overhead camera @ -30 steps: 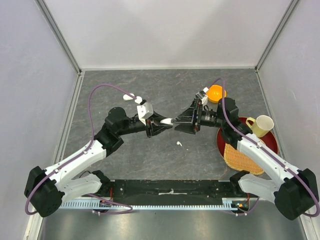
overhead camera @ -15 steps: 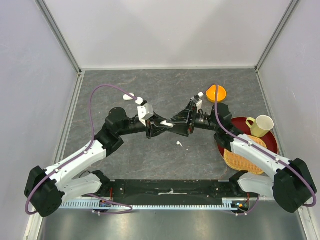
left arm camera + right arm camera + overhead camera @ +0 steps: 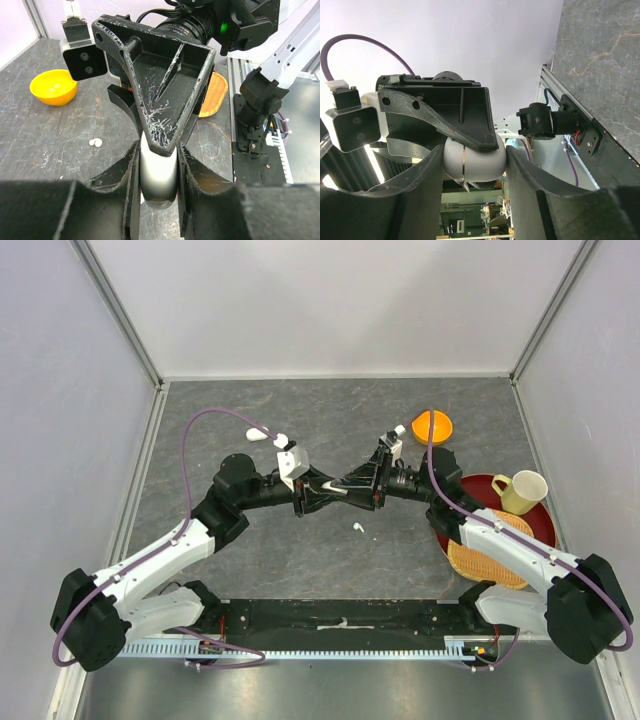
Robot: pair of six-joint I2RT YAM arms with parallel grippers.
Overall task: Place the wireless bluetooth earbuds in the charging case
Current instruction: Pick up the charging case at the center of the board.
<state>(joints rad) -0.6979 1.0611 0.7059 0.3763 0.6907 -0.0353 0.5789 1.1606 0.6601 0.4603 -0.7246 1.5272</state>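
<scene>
Wireless bluetooth earbuds are not yet seated. We can place only one tiny glossy white plastic earbud, lying loose on the grey stone-patterned table, on the base side of the point where the two arms meet; the others we cannot locate with certainty. The white pill-shaped charging case is held above the table, mid-scene. The left gripper is clamped on one end of it, fingers pressed to both flanks. The right gripper faces it nose to nose, its fingers bracketing the other end. They meet the shell and bear on it.

We judge the step in hand to be handing over the case: the left arm gives it up, the right takes it. A faint seam shows on the shell in the right wrist view. To do this well, the right fingers should grip square to the shell, while the left grip stays firm. The left gripper should let go only once the right holds the case firmly, lest the smooth shell slip out. An orange plastic bowl stands well clear behind.
</scene>
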